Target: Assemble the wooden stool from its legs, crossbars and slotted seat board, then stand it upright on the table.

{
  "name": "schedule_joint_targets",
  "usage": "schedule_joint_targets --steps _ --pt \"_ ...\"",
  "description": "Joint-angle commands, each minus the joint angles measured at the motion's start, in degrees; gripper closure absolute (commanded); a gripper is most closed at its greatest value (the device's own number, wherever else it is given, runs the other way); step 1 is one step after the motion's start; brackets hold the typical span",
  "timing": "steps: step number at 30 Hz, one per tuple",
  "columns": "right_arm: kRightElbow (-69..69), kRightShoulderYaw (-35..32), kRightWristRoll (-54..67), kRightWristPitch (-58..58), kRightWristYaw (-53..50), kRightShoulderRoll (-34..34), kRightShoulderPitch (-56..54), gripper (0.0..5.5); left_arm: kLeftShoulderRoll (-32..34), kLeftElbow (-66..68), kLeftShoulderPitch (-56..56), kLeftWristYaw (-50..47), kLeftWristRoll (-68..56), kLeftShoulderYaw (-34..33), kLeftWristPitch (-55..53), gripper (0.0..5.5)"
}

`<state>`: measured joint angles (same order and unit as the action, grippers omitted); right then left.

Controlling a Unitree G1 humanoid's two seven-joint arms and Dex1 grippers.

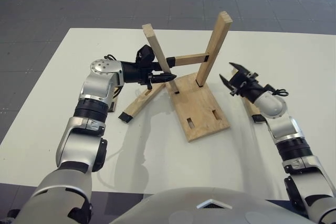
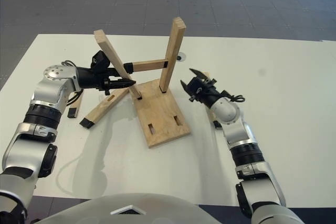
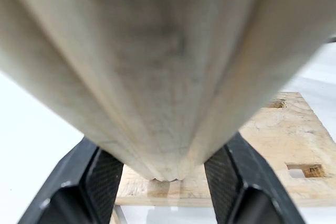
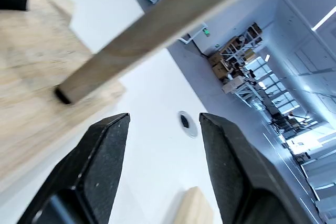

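Leg-fitting seems underway. Left of centre, the left gripper pinches the tilted leg over the board. The right gripper hangs spread at right. Next, the right gripper likely goes to the crossbar between the legs.

The seat board and legs are pale bare wood — matt, grainy, ends capped in black — on a smooth matt white bench, and the black pads of the left gripper look finely woven.

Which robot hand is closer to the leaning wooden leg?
Left. The left gripper grips the tilted leg; the right gripper is open beyond the upright leg, touching neither.
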<state>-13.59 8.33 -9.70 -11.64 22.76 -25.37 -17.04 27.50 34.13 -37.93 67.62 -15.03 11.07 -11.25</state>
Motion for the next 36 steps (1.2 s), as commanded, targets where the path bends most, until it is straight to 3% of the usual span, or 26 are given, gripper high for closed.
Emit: schedule_joint_targets --steps 1,5,8,14,18,22,26,31,36 --pt "13.09 -5.47 6.83 11.24 2.02 -0.44 -1.37 3.06 0.71 5.1 3.65 -3.32 6.55 3.02 -1.29 3.45" --pt "25.87 -9.06 13.03 24.51 -2.62 4.86 -11.95 3.46 0.48 5.99 3.65 -3.44 6.12 2.96 -1.24 3.45" --pt "29.1 -3.88 13.88 31.76 -2.63 9.38 -21.4 4.02 0.22 6.82 3.42 -3.48 6.07 2.9 -1.08 3.45" --pt "17.14 8.56 8.5 34.7 -0.74 15.09 -29.08 4.14 -0.25 7.33 3.12 -3.45 5.8 2.86 -1.46 3.45" --pt "6.25 12.4 5.05 34.26 0.49 16.85 -31.93 4.14 -0.31 7.15 3.14 -3.65 5.6 2.65 -1.75 3.45" --pt "1.4 15.19 5.29 41.47 6.4 16.38 -29.93 4.14 -0.99 7.76 2.1 -3.93 5.56 2.66 -2.1 3.45" --pt "-1.68 13.1 8.44 51.44 9.7 17.51 -29.0 4.14 -1.45 7.8 1.58 -3.98 5.17 2.5 -2.71 3.45" --pt "-3.71 11.75 10.13 55.48 10.5 18.3 -27.78 4.14 -1.87 7.47 1.3 -4.12 4.92 2.4 -3.22 3.45" --pt "9.11 1.46 16.57 47.36 6.3 22.03 -29.7 4.14 -2.23 7.83 0.93 -4.44 5.19 2.59 -3.19 3.45"
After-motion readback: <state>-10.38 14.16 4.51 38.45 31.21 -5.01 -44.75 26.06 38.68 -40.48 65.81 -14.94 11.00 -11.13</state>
